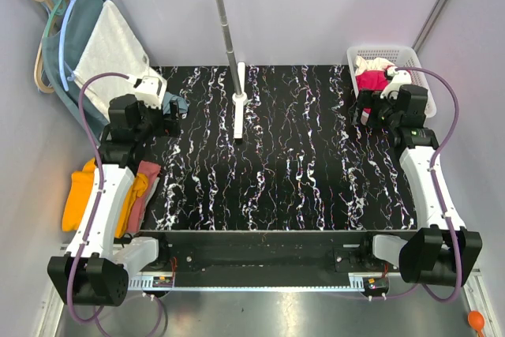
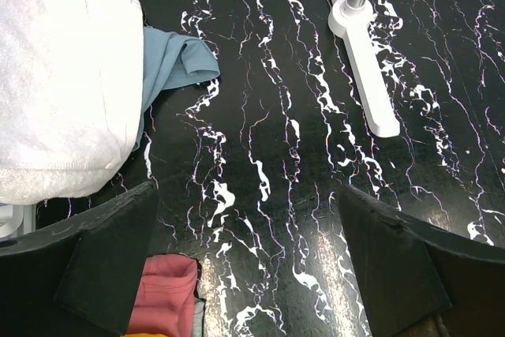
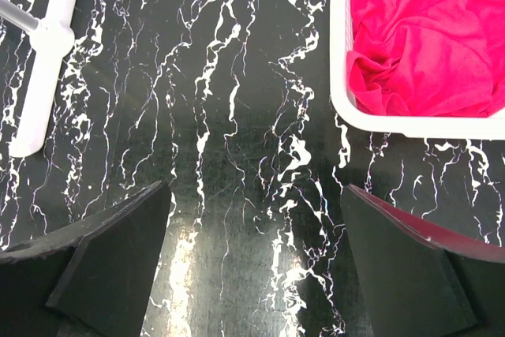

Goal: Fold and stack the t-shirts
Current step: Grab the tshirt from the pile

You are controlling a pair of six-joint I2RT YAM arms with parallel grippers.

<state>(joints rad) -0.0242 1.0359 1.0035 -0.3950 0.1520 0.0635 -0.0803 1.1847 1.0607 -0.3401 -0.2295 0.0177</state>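
Between the wide-apart fingers of the left gripper (image 2: 248, 219) lies dark marbled table (image 2: 268, 100), with a white t-shirt (image 2: 63, 76) and a blue t-shirt (image 2: 177, 65) beyond its left finger, while past the right finger of the equally spread right gripper (image 3: 254, 219) a pink t-shirt (image 3: 426, 29) lies in a white basket (image 3: 410, 125).

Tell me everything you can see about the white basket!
The white basket looks like plastic. It is rectangular, with slotted walls and a smooth rim. It stands upright at the far right corner of the black marbled table. Inside lies a crumpled bright pink shirt, with a cream cloth behind it. In the top view the right arm hides its near side. The right tool hangs open beside it, not touching it.
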